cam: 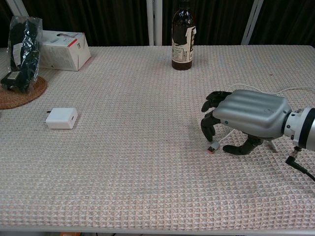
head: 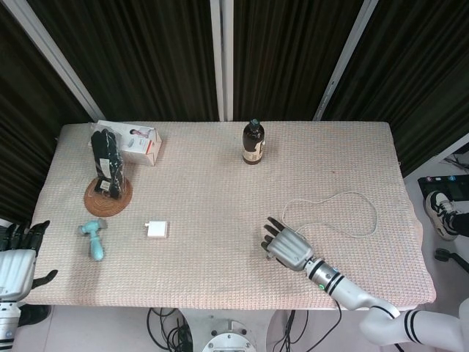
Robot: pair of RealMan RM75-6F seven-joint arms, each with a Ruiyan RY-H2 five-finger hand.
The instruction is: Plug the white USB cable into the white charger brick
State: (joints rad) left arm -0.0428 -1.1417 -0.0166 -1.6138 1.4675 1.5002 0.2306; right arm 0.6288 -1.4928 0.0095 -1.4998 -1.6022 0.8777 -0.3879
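Observation:
The white charger brick [head: 156, 229] [cam: 61, 118] lies flat on the left half of the woven mat. The white USB cable [head: 344, 196] [cam: 297, 90] loops at the right, and its metal plug [cam: 212, 147] rests on the mat. My right hand [head: 287, 247] [cam: 244, 119] hovers palm down over the plug end, fingers curved down just behind the plug and thumb beside it, with nothing gripped. It covers the cable's stretch near the plug. My left hand [head: 16, 262] stays off the table's front left corner, fingers spread and empty.
A brown bottle [head: 253, 143] [cam: 183, 37] stands at the back centre. A white box [head: 141, 141] [cam: 61, 49], a black bagged item [head: 107, 163] [cam: 22, 46] on a round coaster [cam: 19, 93] and a teal tool [head: 94, 238] sit at the left.

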